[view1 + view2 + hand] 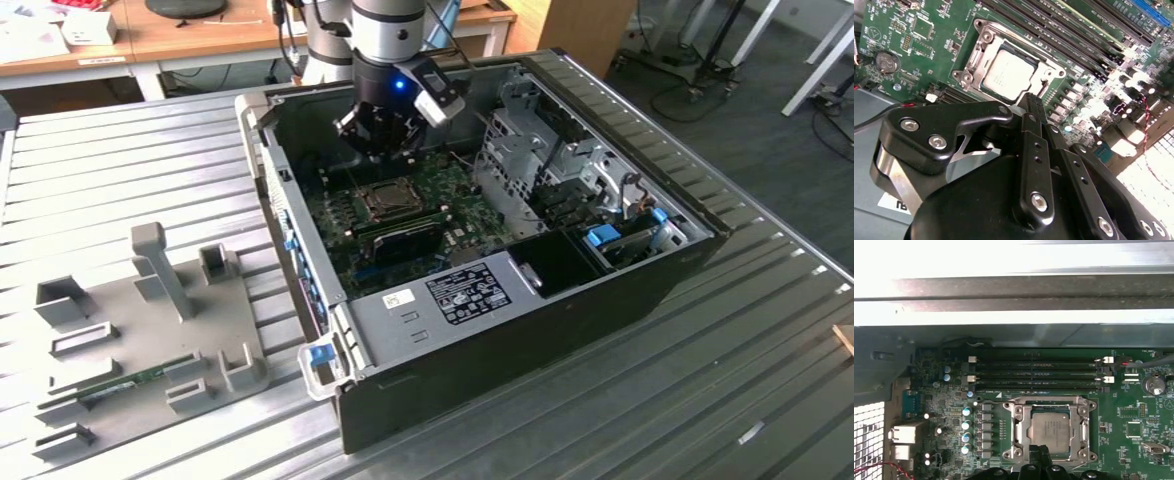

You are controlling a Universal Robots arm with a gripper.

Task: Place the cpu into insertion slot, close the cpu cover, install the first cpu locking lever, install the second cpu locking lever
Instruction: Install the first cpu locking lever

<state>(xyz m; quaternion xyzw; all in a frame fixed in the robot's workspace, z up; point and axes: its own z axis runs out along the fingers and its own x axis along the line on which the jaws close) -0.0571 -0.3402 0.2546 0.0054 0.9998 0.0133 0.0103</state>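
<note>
The cpu [1051, 431] [1010, 75], a pale square chip, lies flat in the insertion slot [386, 200] on the green board inside the open computer case. The silvery cpu cover [1053, 404] [980, 50] lies down around it, and the chip shows through its window. In the exterior view my gripper [380, 148] hangs above the board, a little behind the socket. In both wrist views its black fingertips [1033, 101] [1041, 454] sit pressed together just off the chip's near edge, with nothing between them. How the locking levers stand I cannot tell.
Long black memory slots [1036, 372] run beside the socket. The case walls [283, 190] and a metal drive cage [534, 140] close in around the board. A grey fixture plate [147, 330] with upright holders lies on the ribbed table at the exterior view's left.
</note>
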